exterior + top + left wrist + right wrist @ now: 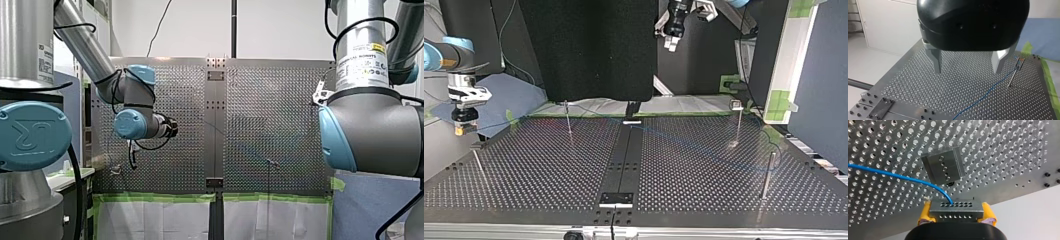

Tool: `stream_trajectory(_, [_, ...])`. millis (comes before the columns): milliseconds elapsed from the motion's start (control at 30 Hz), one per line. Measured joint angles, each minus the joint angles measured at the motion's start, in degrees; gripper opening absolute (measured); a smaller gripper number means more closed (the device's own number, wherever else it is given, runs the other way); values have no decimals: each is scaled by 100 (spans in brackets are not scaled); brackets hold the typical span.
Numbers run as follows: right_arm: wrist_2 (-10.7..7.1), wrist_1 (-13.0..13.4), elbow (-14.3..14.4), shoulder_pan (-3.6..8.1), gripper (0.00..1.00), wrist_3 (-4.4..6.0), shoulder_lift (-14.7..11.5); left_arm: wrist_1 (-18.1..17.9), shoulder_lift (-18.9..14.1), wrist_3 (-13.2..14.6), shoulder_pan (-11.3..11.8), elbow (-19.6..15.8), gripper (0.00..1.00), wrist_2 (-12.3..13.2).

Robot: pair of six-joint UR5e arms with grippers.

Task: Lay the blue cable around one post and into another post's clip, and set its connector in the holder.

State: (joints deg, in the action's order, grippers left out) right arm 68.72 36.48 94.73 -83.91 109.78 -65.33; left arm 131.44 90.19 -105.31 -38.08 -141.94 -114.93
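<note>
Connector (956, 208) first: your right pincer (957, 214) is clenched on it between yellow pads, and the blue cable (898, 177) leaves its face and trails off toward the pincer's nine o'clock across the worktop (1003, 152). The holder (943, 166) lies just ahead, near the pincer's twelve o'clock, turned a little askew to the connector. Before you lower, twist the wrist until the two blocks' edges run parallel. Then come down straight and gently, with slack in the cable so it cannot pull you off line. Your left pincer (967, 70) hangs released above the worktop, with the cable running to a post (1013, 76) at its four o'clock.
</note>
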Motion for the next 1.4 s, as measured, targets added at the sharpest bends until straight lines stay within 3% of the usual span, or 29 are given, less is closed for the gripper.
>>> stream_trajectory(167, [-25,-29,-51,-14,0,-116,12,70,0,32,0,35,100,-27])
stream_trajectory(367, [-57,-112,-126,-40,0,-373,21,128,-1,36,0,40,100,-33])
stream_trajectory(600, [-68,-278,-200,-68,0,-723,32,153,-1,37,0,44,100,-34])
stream_trajectory(1000, [-112,-374,-354,-143,0,-1320,230,188,0,37,0,133,100,-63])
stream_trajectory(1400, [-181,-387,-529,-181,0,-1944,268,190,1,37,15,175,100,-94])
